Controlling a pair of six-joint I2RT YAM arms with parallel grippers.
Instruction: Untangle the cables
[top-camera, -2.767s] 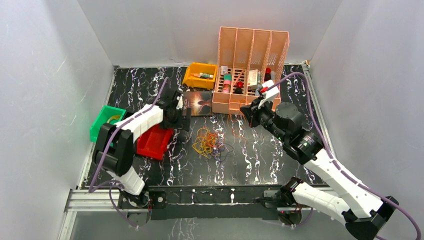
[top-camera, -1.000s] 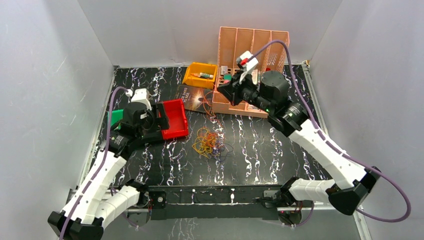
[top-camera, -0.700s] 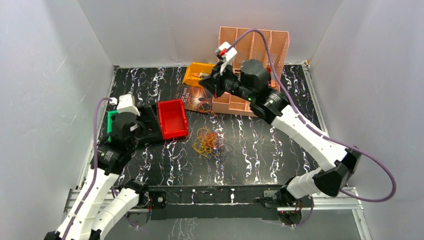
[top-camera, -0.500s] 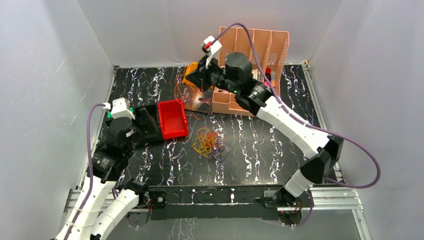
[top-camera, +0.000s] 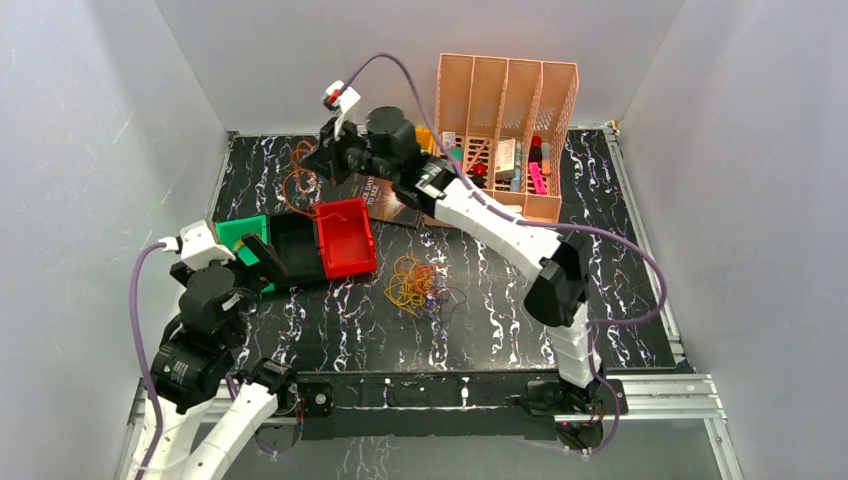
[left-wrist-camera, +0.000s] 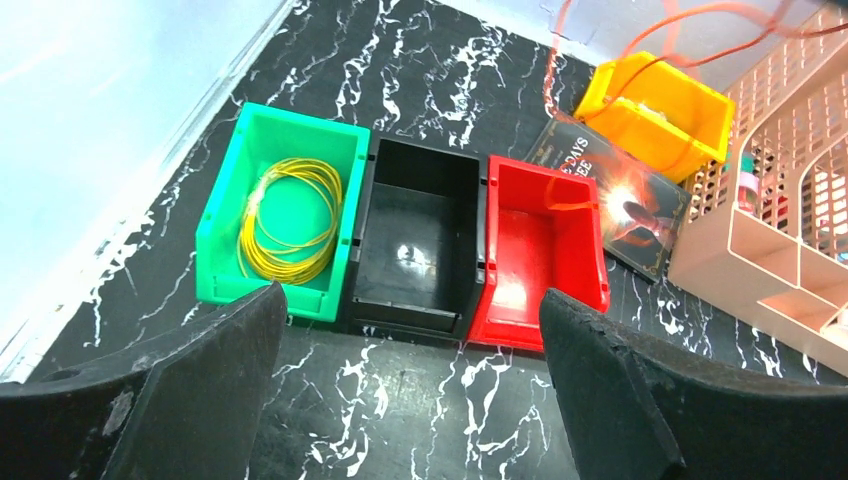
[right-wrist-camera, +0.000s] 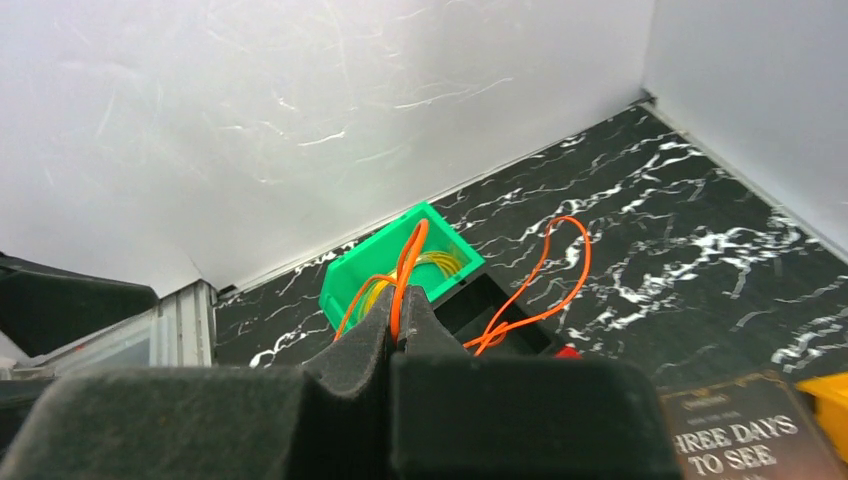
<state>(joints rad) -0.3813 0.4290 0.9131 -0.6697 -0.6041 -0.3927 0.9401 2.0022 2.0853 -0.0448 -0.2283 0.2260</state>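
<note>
A tangle of yellow, orange and dark purple cables (top-camera: 415, 283) lies mid-table. My right gripper (top-camera: 325, 160) (right-wrist-camera: 400, 320) is shut on a loop of orange cable (top-camera: 298, 178) (right-wrist-camera: 570, 250), held in the air beyond the bins. The strand hangs down toward the red bin (top-camera: 345, 237) (left-wrist-camera: 540, 250). A coil of yellow cable (left-wrist-camera: 290, 215) rests in the green bin (top-camera: 238, 230) (left-wrist-camera: 225, 250) (right-wrist-camera: 345, 280). The black bin (top-camera: 297, 245) (left-wrist-camera: 415, 245) between them holds nothing. My left gripper (top-camera: 258, 265) (left-wrist-camera: 410, 400) stands open just short of the bins, with nothing between its fingers.
A peach slotted organiser (top-camera: 505, 130) (left-wrist-camera: 780, 230) holding small items stands at the back. Beside it are a yellow bin (left-wrist-camera: 660, 110) and a dark book (top-camera: 385, 200) (left-wrist-camera: 620, 205) lying flat. White walls close in the left, back and right.
My right arm has swung left from the organiser to above the bins, carrying the orange cable. My left arm has drawn back toward the near left corner, still open.
</note>
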